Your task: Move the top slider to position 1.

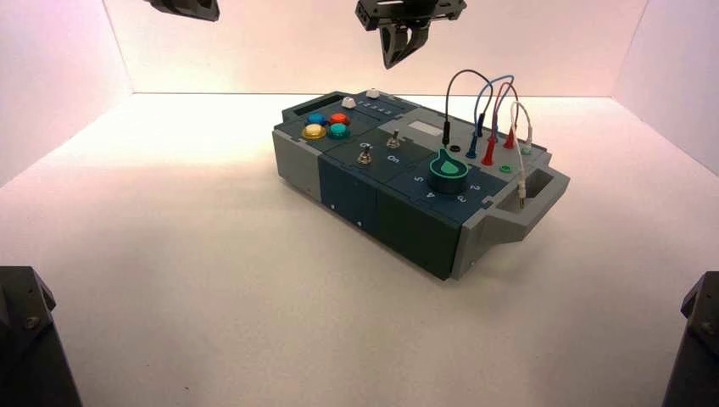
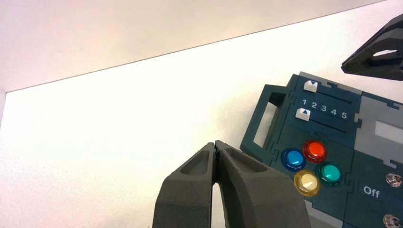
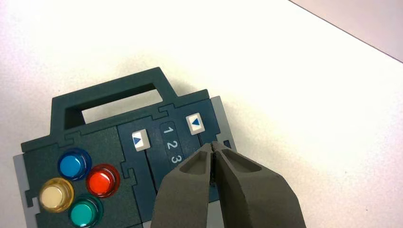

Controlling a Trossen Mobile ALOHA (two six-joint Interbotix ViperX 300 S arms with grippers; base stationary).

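High view shows the box (image 1: pixel 407 182) standing turned on the white table (image 1: pixel 186 280), with both arms raised at the far side. The right tool (image 1: pixel 398 52) hangs above the box's far end, fingers pressed together; the left tool (image 2: pixel 216 147), well off to the left over bare table, is also pressed together.

Counted on the box: two white sliders, four round push buttons (blue (image 2: pixel 292 158), red (image 2: pixel 314 150), yellow (image 2: pixel 307 182), green (image 2: pixel 329 174)), two metal toggle switches (image 1: pixel 378 148), one green dial (image 1: pixel 448 168), and several wires (image 1: pixel 487 110) plugged into sockets at the grey end.

The top slider (image 3: pixel 195 123) sits at the end of its slot next to the handle, level with position 1 (image 3: pixel 167 130) in the printed number row, and apart from the right tool's tips. The other slider (image 3: pixel 140 140) stands at the same end of its own slot, across the number row.

Left wrist view alone shows the whole row 1 to 5; right wrist view shows only 1, 2 and 3, the rest hidden behind the tool. Neither wrist view shows the dial or wires.
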